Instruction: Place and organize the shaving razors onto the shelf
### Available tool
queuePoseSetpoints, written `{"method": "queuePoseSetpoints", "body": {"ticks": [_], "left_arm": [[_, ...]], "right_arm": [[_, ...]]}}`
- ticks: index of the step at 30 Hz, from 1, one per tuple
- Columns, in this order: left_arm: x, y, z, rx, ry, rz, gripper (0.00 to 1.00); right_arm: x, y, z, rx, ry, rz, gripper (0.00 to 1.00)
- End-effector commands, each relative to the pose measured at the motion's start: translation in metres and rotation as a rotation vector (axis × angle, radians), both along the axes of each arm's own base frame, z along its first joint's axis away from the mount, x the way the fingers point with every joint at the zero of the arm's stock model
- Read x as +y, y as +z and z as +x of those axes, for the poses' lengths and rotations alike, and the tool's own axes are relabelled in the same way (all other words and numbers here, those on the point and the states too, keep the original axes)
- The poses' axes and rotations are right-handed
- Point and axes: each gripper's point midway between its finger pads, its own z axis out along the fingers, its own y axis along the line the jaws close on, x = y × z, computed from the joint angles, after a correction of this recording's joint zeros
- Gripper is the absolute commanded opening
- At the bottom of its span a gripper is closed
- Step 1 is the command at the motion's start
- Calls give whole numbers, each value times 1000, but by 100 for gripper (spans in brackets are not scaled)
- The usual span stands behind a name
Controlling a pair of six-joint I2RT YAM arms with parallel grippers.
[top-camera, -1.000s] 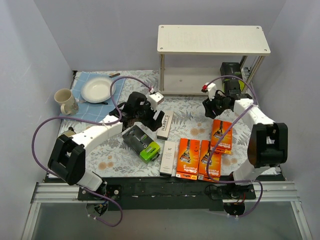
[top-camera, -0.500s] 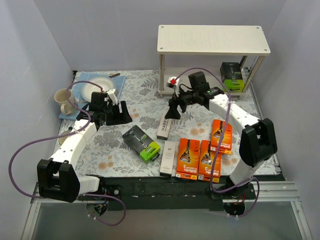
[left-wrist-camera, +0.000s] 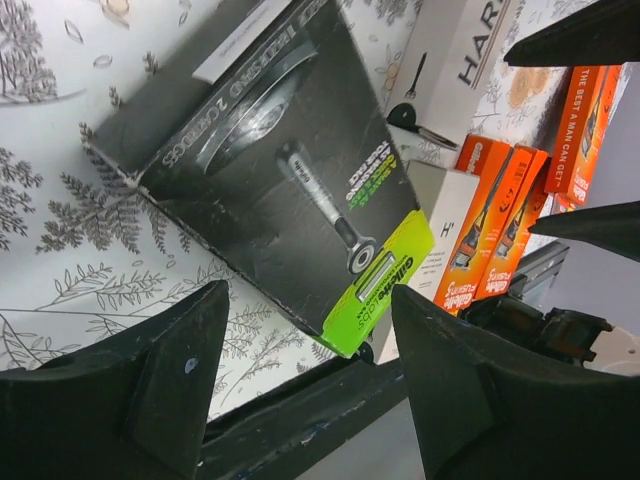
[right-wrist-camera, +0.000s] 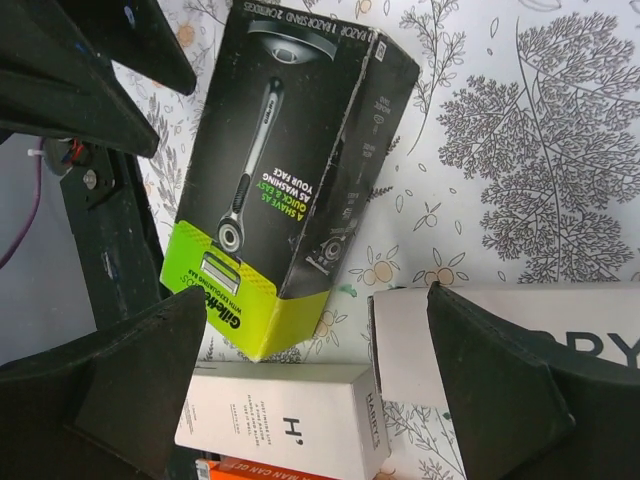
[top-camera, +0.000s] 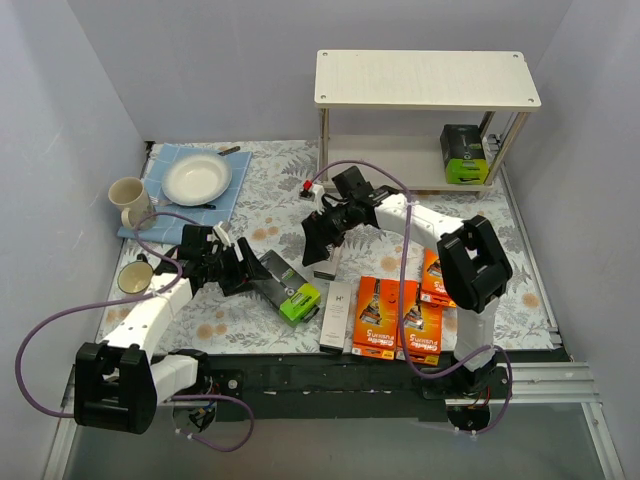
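Black razor box: glossy cardboard, lime-green end, razor photo; flat on fern-print tablecloth, front centre-left. White Harry's box and orange boxes just beside, flat. Second black-green box on lower board of pale wood shelf. Left gripper and right gripper above boxes, jaws wide apart, empty.

The white fern-printed cloth is being enclosed on three sides by plain pale lavender walls and is being lit softly and evenly from above.
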Motion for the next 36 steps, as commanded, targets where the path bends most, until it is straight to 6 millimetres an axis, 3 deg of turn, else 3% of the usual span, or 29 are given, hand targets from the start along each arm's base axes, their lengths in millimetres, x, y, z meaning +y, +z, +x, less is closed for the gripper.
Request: {"method": "queuePoseSetpoints", "body": {"ticks": [1, 3, 4, 6, 9, 13, 15, 17, 21, 23, 27, 31, 33, 36], "left_arm": [[-3, -5, -2, 24, 41, -69, 65], [-4, -11, 1, 31, 46, -83, 65], [-4, -17, 3, 46, 42, -82, 65], [-7, -17, 12, 27, 34, -96, 63], [-12, -16, 27, -2, 16, -123, 59], [-24, -18, 39, 70, -30, -181, 50], [-28, -33, 41, 145, -31, -207, 47], [-27, -33, 56, 107, -8, -192, 45], [-35, -27, 82, 114, 21, -234, 42], [-39, -34, 93, 141, 32, -245, 42], [-60, -26, 122, 122, -3, -269, 40], [-79, -28, 138, 131, -30, -285, 39], [-86, -29, 141, 136, -35, -288, 39], [-85, -10, 151, 82, -30, -285, 39]], "right_arm": [[18, -4, 3, 6, -5, -7, 99], [27, -4, 0, 20, 18, -1, 98], [30, -14, 3, 29, 19, -18, 98], [37, -14, 10, 38, -3, -16, 98], [38, -31, 21, 35, -61, -51, 98], [27, -60, 34, 59, -214, -123, 99], [25, -64, 36, 60, -218, -124, 99], [20, -68, 42, 54, -248, -141, 98], [-4, -72, 61, 50, -307, -172, 98], [-20, -72, 72, 7, -355, -210, 98], [-74, -80, 84, 13, -437, -260, 98], [-119, -77, 86, -3, -503, -293, 98], [-132, -72, 85, 0, -517, -281, 96], [-131, -49, 76, -18, -493, -212, 96]]}}
